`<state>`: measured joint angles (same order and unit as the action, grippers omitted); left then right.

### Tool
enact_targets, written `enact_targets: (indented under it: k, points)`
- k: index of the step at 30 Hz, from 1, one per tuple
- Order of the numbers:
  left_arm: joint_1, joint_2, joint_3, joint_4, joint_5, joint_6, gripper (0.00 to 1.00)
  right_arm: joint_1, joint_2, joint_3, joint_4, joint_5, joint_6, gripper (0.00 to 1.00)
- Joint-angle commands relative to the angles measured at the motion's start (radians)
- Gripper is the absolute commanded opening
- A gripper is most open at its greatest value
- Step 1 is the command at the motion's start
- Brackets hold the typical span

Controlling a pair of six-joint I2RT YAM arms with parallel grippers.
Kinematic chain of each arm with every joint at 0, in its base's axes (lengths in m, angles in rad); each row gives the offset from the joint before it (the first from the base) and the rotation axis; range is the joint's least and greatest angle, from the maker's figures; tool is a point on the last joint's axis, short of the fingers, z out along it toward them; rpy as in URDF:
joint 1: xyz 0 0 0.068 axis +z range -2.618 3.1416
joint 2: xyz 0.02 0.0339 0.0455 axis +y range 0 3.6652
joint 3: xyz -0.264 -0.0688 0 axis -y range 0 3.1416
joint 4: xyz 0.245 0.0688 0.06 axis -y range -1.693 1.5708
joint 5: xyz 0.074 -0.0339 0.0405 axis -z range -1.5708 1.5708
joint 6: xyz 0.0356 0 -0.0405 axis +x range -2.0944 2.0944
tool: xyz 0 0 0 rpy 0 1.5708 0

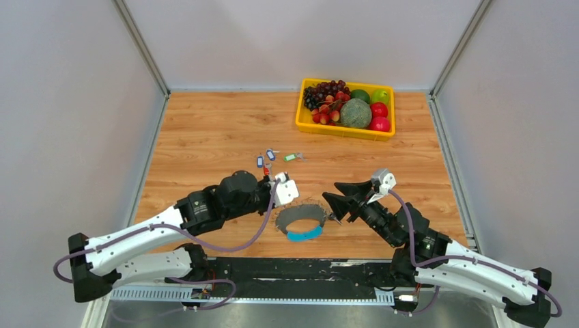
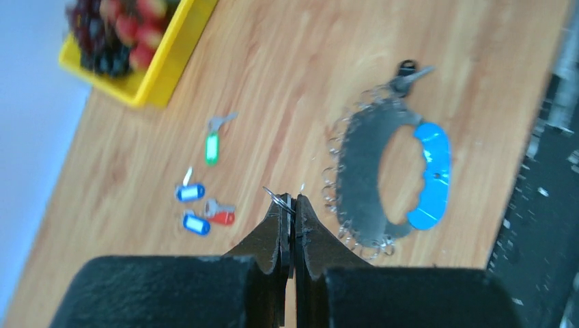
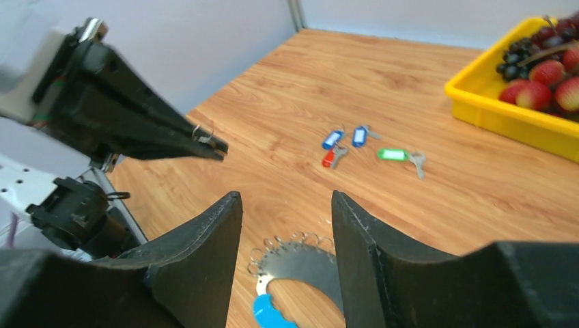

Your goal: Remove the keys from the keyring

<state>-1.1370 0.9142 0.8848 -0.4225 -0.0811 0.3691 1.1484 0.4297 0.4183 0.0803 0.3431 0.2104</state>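
- Left claw [image 2: 292, 202] is clenched on a small wire ring [image 2: 277, 197] that pokes out at its tips. It hangs over the table [image 1: 205, 130] between the loose keys and the keyring.
- Right claw [image 3: 283, 205] is released, its two fingers spread wide with nothing between them. It sits just to the right of the keyring.
- One keyring [image 2: 362, 171] lies flat on the wood near the front edge, between the two claws. It is a grey band with one light-blue section [image 2: 430, 174] on its near side. Its rim carries many little wire loops, too fine to count.
- Five keys show in all.
- Four of them lie loose on the table beyond the keyring, close together: two with blue tags [image 2: 190, 193] [image 2: 196, 223], one with a red tag [image 2: 220, 217] and one with a green tag [image 2: 212, 147] a little apart from the rest.
- The fifth key [image 2: 406, 72], with a black tag, hangs on the right end of the keyring's rim.
- Each coloured tag has a white insert, and any writing on it is too small to read.
- One yellow tray [image 1: 304, 123] stands at the far right. It holds one melon [image 1: 356, 113], two red round fruits, dark grapes and some strawberries.
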Motion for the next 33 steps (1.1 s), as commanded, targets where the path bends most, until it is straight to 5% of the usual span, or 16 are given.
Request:
enact_targets:
  k: [1, 8, 19, 20, 23, 25, 29, 33]
  points:
    - [0.201, 0.032, -0.068, 0.230, 0.019, -0.280, 0.00, -0.003, -0.030, 0.018, -0.122, 0.137, 0.070, 0.54]
    - [0.432, 0.251, 0.009, 0.404, 0.066, -0.519, 0.00, -0.004, -0.073, 0.006, -0.168, 0.218, 0.153, 0.61]
    - [0.545, 0.601, 0.185, 0.616, 0.096, -0.565, 0.02, -0.004, -0.078, 0.030, -0.199, 0.208, 0.156, 0.62]
    - [0.548, 0.616, 0.203, 0.620, 0.095, -0.564, 0.07, -0.003, -0.080, 0.035, -0.205, 0.215, 0.159, 0.68]
    - [0.558, 0.669, 0.243, 0.591, 0.041, -0.591, 0.90, -0.004, -0.091, 0.044, -0.239, 0.278, 0.199, 0.99]
    - [0.558, 0.659, 0.243, 0.578, 0.009, -0.620, 0.99, -0.003, -0.101, 0.045, -0.253, 0.322, 0.219, 1.00]
    - [0.557, 0.588, 0.232, 0.515, -0.019, -0.678, 1.00, -0.004, -0.116, 0.067, -0.320, 0.483, 0.323, 1.00]
    - [0.558, 0.524, 0.278, 0.288, -0.030, -0.769, 1.00, -0.003, -0.102, 0.138, -0.360, 0.435, 0.241, 1.00]
